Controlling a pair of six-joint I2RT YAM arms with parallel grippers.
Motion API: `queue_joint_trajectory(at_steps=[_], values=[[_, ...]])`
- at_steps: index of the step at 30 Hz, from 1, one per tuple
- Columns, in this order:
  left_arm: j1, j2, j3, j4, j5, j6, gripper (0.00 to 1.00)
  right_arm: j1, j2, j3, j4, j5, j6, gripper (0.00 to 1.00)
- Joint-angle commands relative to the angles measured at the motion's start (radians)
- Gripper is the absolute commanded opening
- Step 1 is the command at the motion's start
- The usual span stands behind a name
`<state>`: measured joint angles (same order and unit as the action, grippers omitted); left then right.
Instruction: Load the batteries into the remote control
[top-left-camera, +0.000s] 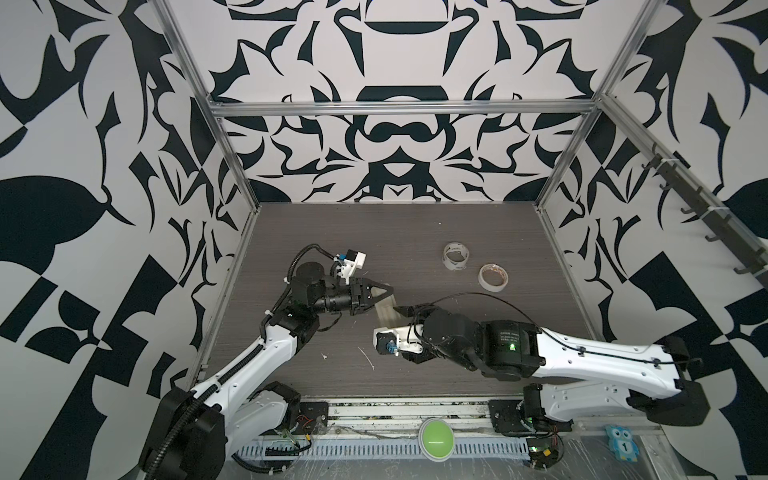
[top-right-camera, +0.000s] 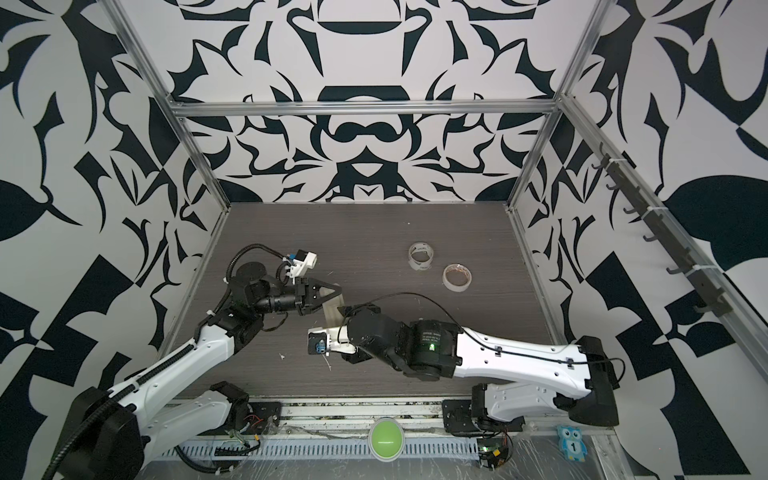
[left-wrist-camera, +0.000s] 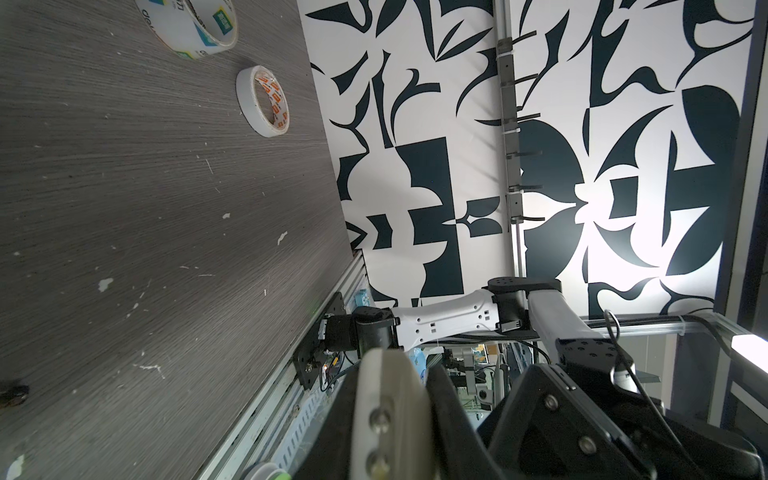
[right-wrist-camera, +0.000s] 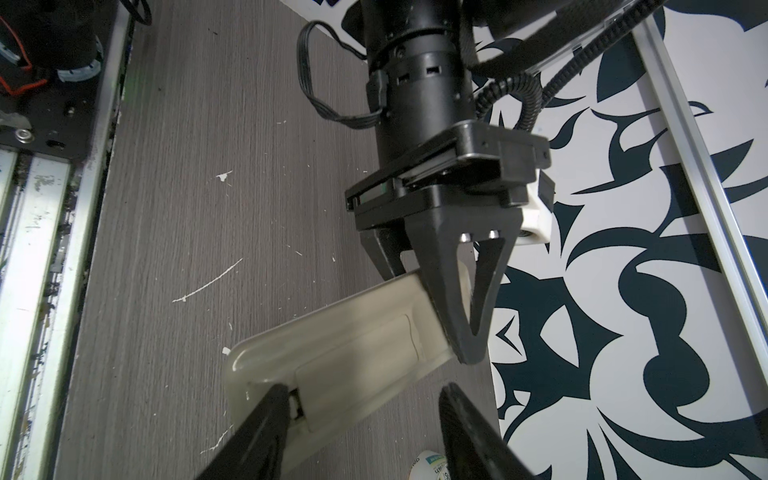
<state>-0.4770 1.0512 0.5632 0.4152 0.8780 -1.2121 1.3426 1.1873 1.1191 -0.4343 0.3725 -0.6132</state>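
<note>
The remote control (right-wrist-camera: 345, 353) shows its pale back, with the battery cover shut. My left gripper (right-wrist-camera: 453, 332) is shut on one end of it. In both top views the remote (top-left-camera: 384, 313) (top-right-camera: 332, 311) slants between the two grippers near the table's middle. My right gripper (right-wrist-camera: 363, 392) is open over the remote's other end. One fingertip (right-wrist-camera: 278, 395) rests at the cover's latch notch, and the other stands clear beside the remote. I cannot make out the batteries. A small dark lump (left-wrist-camera: 14, 392) on the table is too unclear to name.
Two tape rolls (top-left-camera: 456, 256) (top-left-camera: 493, 277) lie at the table's back right, also in the left wrist view (left-wrist-camera: 264, 102). A green button (top-left-camera: 436, 436) and a blue owl tag (top-left-camera: 621, 442) sit on the front rail. Patterned walls enclose the table.
</note>
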Motion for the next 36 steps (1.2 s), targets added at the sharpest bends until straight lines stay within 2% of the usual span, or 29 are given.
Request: queue_joint_trajectory(at_steps=[1,36], values=[[-0.007,-0.006,0.023,0.039,0.059,-0.027,0.00,-0.002,-0.018,-0.005,0.058,0.050,-0.010,0.61],[-0.003,-0.002,0.021,0.042,0.058,-0.031,0.00,0.024,-0.064,-0.048,0.132,0.071,-0.045,0.59]])
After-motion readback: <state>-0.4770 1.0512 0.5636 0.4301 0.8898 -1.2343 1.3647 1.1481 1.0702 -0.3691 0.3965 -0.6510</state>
